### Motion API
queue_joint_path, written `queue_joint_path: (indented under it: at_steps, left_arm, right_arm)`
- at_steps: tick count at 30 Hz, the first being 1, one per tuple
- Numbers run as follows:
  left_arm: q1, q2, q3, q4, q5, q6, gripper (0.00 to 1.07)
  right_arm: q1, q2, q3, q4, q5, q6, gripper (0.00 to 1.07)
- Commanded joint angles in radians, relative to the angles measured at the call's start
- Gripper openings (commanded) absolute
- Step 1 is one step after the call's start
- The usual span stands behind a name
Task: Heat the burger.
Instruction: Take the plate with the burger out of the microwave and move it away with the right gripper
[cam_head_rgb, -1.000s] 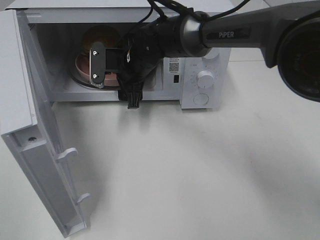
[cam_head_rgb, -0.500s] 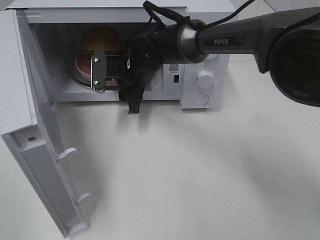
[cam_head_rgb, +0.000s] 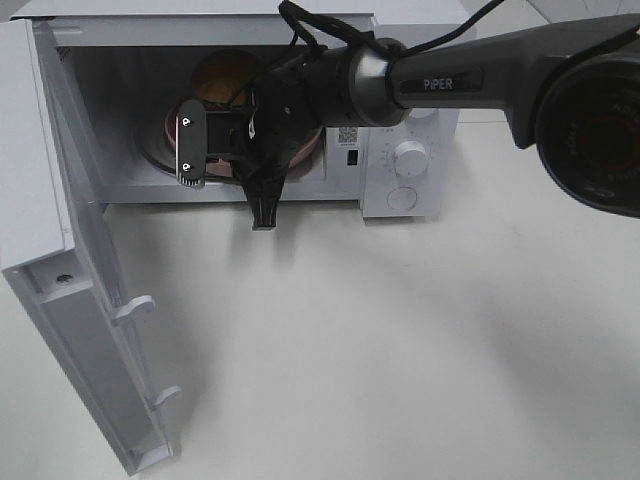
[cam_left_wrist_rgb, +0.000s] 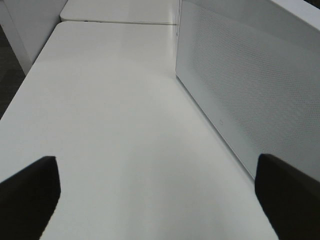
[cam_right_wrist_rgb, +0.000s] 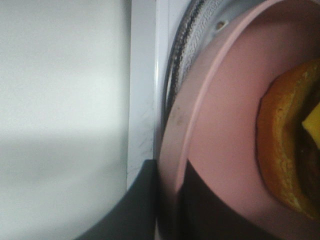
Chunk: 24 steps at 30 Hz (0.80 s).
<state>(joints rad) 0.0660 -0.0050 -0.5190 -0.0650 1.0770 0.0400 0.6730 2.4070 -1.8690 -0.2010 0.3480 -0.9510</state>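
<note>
The one word that reads clearly is "PiPER", in white capitals with a small i, printed along the dark grey forearm of the right robot arm (cam_head_rgb: 450, 78) in the exterior high view. On the front panel of the white microwave oven (cam_head_rgb: 400, 150), a small square code label (cam_head_rgb: 347, 133) sits beside the door opening, too fine to read. Tick marks ring the upper white round dial (cam_head_rgb: 409, 158); they are illegible.
</note>
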Motion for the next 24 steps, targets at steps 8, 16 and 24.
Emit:
queue_joint_path:
  at_steps: [8, 16, 24]
  left_arm:
    - [0.002, -0.007, 0.003, -0.006, -0.009, 0.002, 0.98]
    - [0.002, -0.007, 0.003, -0.006, -0.009, 0.002, 0.98]
    - [0.002, -0.007, 0.003, -0.006, -0.009, 0.001, 0.98]
  right_arm:
    - [0.019, -0.015, -0.001, 0.008, 0.062, -0.066, 0.00]
    - [0.031, -0.038, 0.000, -0.002, 0.098, -0.120, 0.00]
    - [0.039, -0.074, 0.030, -0.001, 0.041, -0.150, 0.00]
